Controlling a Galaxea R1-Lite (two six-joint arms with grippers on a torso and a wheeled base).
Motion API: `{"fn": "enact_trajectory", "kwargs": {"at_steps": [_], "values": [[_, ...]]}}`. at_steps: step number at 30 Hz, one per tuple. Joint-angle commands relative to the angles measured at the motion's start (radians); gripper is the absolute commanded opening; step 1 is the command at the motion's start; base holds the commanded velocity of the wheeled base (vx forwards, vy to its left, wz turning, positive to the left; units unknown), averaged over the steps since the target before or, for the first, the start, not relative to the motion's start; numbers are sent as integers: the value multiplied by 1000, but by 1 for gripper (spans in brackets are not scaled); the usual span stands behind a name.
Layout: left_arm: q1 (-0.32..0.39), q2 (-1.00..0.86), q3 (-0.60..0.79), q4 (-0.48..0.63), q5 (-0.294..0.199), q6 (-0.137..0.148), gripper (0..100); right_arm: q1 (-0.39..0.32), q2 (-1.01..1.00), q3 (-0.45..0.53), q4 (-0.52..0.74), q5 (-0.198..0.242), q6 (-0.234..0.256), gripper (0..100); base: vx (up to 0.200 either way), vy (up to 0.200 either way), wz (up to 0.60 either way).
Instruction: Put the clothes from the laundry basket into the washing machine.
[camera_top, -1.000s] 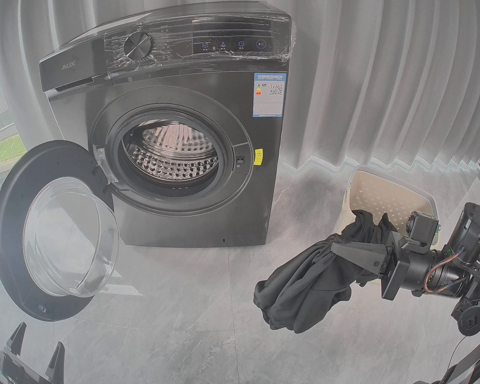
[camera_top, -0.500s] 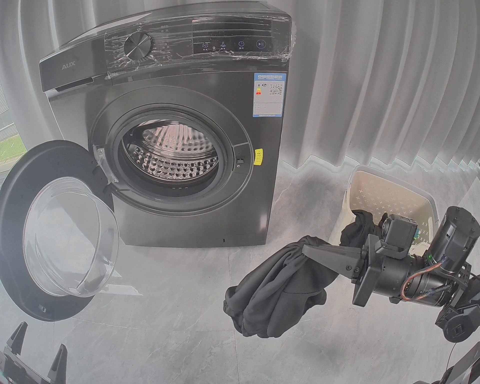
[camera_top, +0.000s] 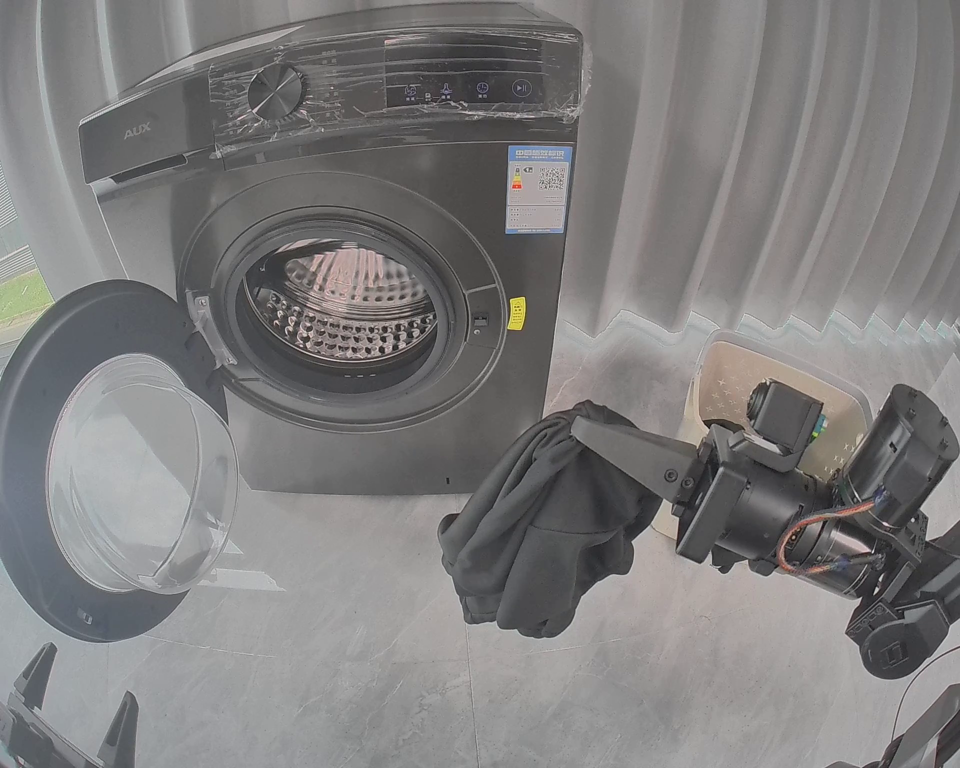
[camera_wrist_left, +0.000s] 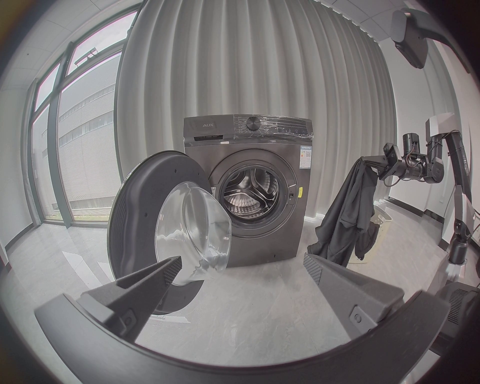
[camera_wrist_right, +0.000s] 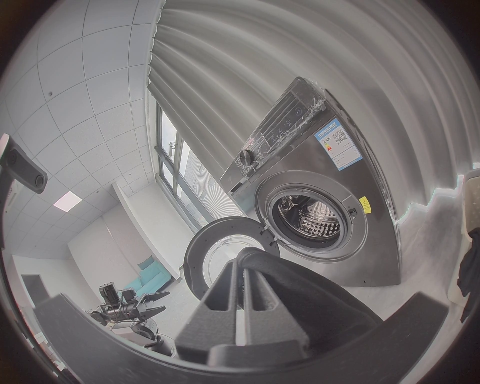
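Note:
A black garment (camera_top: 540, 520) hangs off the floor, to the right of the washing machine's front, with my right gripper (camera_top: 590, 432) shut on its top fold. The same garment (camera_wrist_left: 347, 215) dangles long and limp in the left wrist view. The grey washing machine (camera_top: 340, 250) stands with its round door (camera_top: 110, 460) swung open to the left, and the steel drum (camera_top: 345, 300) looks bare inside. The beige laundry basket (camera_top: 790, 385) sits behind my right arm, its contents hidden. My left gripper (camera_top: 70, 700) is open, low at the near left.
Pleated white curtains (camera_top: 760, 150) hang behind the washing machine and basket. Grey tiled floor (camera_top: 340, 640) spreads in front of the machine. The open door juts out toward my left gripper.
My right gripper has carried the black garment left and upward, away from the basket and toward the washing machine. The left gripper has stayed put.

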Motion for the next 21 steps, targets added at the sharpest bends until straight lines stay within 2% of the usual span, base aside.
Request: {"fn": "enact_trajectory", "kwargs": {"at_steps": [1,10,13,14,18,20,21], "values": [[2,-18,18,0,0,0,100,-8,9,-12,-3,1,0,0,0,0,0],[2,-16,18,0,0,-3,100,-14,11,-4,-5,4,0,0,0,0,0],[-6,4,16,9,21,-52,100,-12,12,-7,-5,4,-1,0,0,0,0],[-6,8,16,9,24,-58,100,-12,12,-7,-5,4,-1,0,0,0,0],[0,-13,18,3,20,-26,100,-12,25,-9,-9,5,2,0,0,0,0],[5,-16,-42,-72,26,-32,100,-12,38,-4,-32,5,2,0,0,0,0],[9,5,-143,-117,20,-40,100,-14,51,-4,-54,5,2,0,0,0,0]]}}
